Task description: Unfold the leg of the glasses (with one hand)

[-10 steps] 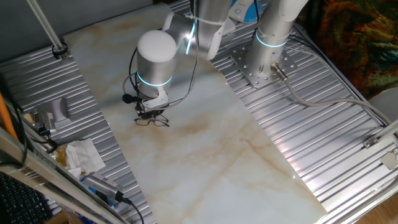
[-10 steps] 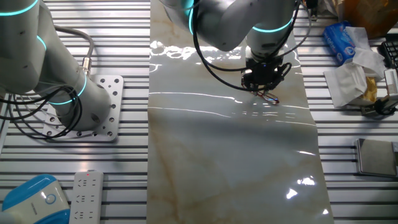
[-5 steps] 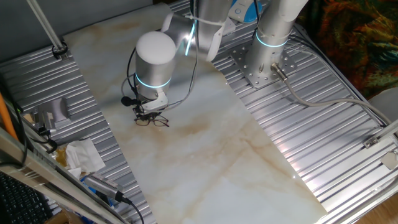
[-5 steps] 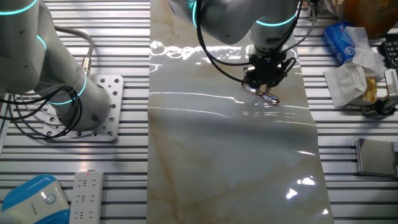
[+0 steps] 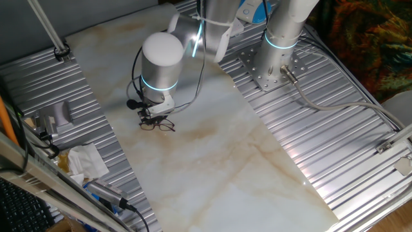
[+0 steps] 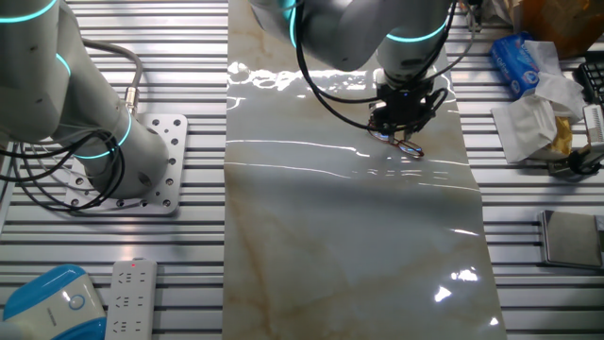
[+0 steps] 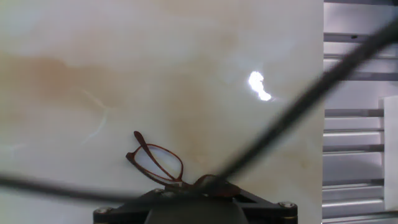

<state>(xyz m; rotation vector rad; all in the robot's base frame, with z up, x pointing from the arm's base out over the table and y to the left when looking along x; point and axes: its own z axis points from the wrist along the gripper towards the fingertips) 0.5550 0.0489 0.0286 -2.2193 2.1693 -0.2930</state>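
The glasses [image 5: 158, 124] lie on the marble table [image 5: 257, 167] directly under the lowered hand [image 5: 152, 116], whose grip I cannot make out, and the leg looks not yet fully unfolded.

Arm bent low over the table, wrist vertical, gripper [image 5: 150, 118] pointing straight down, jaws' spacing hidden.
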